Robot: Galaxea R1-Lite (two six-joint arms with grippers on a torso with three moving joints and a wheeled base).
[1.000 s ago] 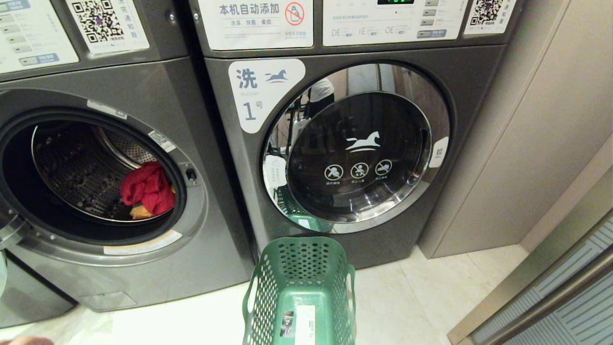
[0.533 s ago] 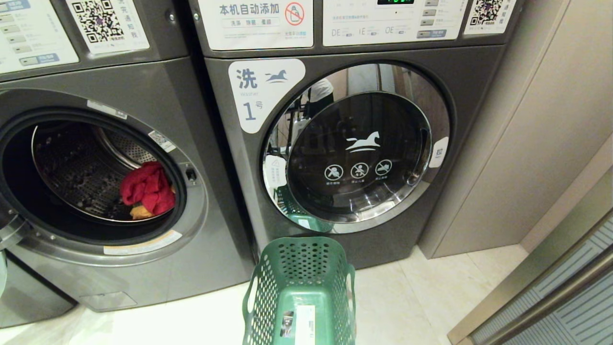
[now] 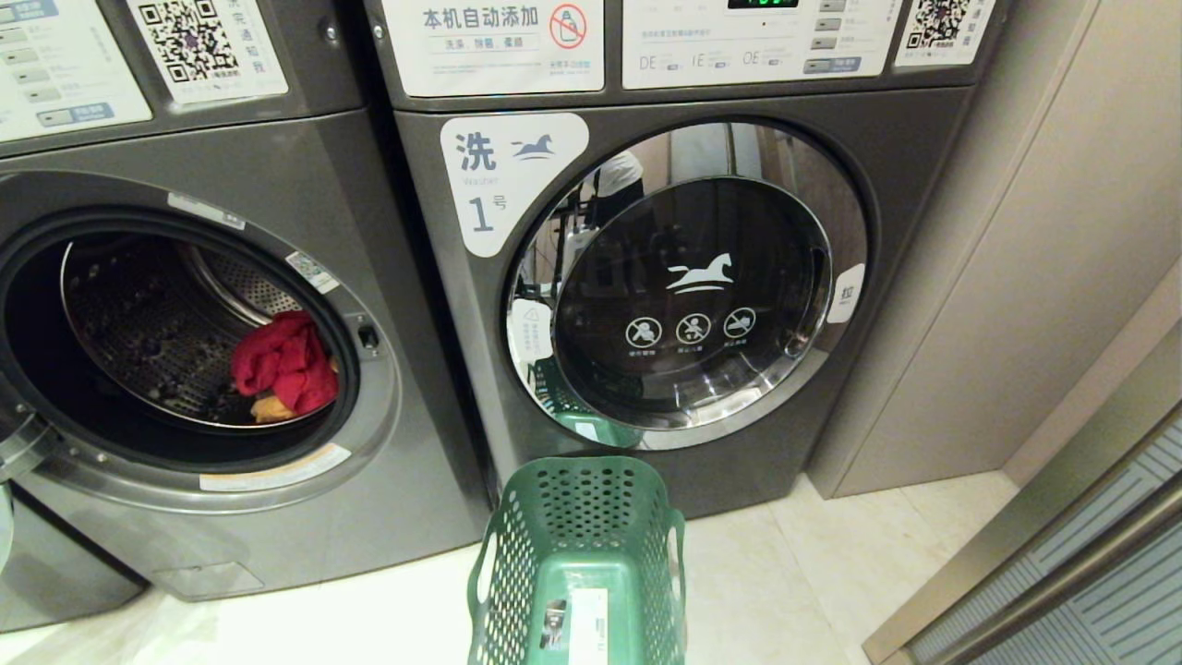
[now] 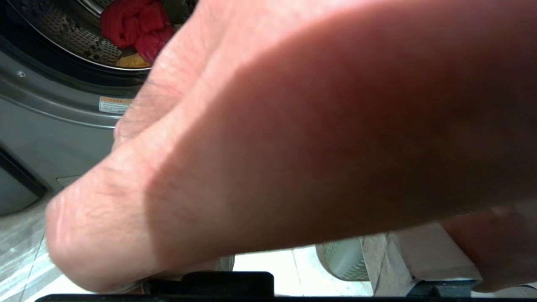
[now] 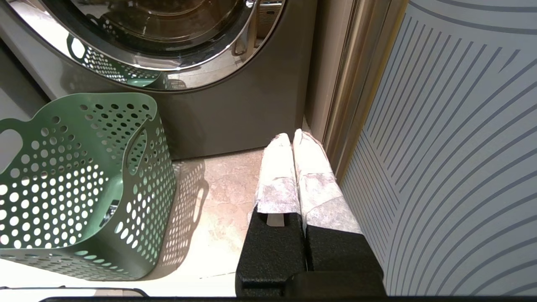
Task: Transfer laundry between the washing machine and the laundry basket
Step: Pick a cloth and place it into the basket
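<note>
A: Head view: the open washing machine [image 3: 185, 369] stood at left, its red cloth [image 3: 282, 362] and a small orange-yellow piece [image 3: 270, 409] lying at the drum's front right edge. The green laundry basket [image 3: 517, 554] sat on the pale floor [image 3: 813, 573] before the closed machine labelled 1 [image 3: 683, 286], with bare floor on both sides of it.

B: And the wrist views?

A: Left wrist view: a person's hand [image 4: 293, 138] filled the frame, hiding the left gripper; whether its jaws were spread could not be told. Right wrist view: the right gripper [image 5: 293, 140], jaws pressed together and empty, hung low between the basket and a striped panel [image 5: 453, 147].
</note>
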